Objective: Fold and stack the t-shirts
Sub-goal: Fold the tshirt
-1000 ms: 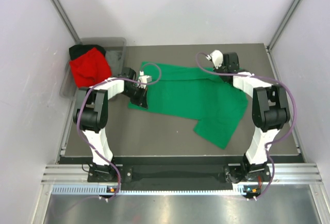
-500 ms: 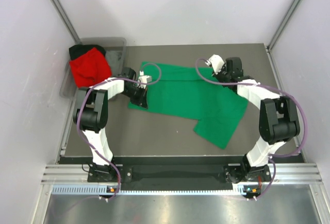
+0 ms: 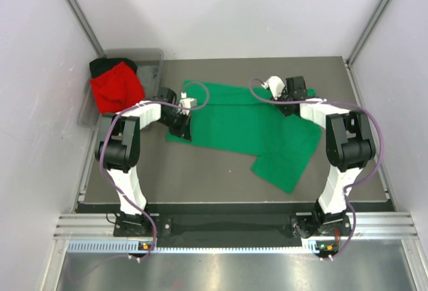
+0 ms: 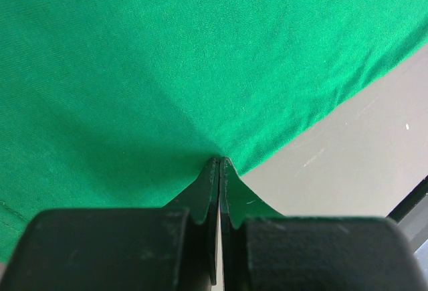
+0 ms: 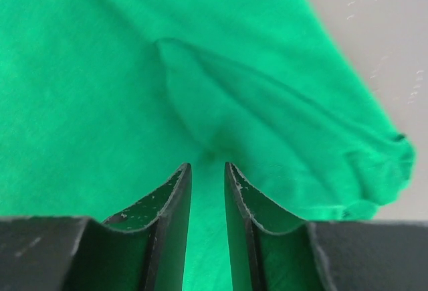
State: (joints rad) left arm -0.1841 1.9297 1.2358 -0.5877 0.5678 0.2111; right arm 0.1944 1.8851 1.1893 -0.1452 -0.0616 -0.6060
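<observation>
- Green t-shirt (image 3: 234,120): I am anchoring its hem nearest the bench's (image 3: 200,177) left edge in the clamped-shut left tool (image 4: 219,165).
- Right tool (image 5: 207,174) is hovering slightly parted, empty, above a wrinkle (image 5: 200,97).

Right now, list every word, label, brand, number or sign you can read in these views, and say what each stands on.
None: no text can be read in any view.
The green t-shirt, the red t-shirt and the grey bin are plain, with no print, tag or label showing.
</observation>
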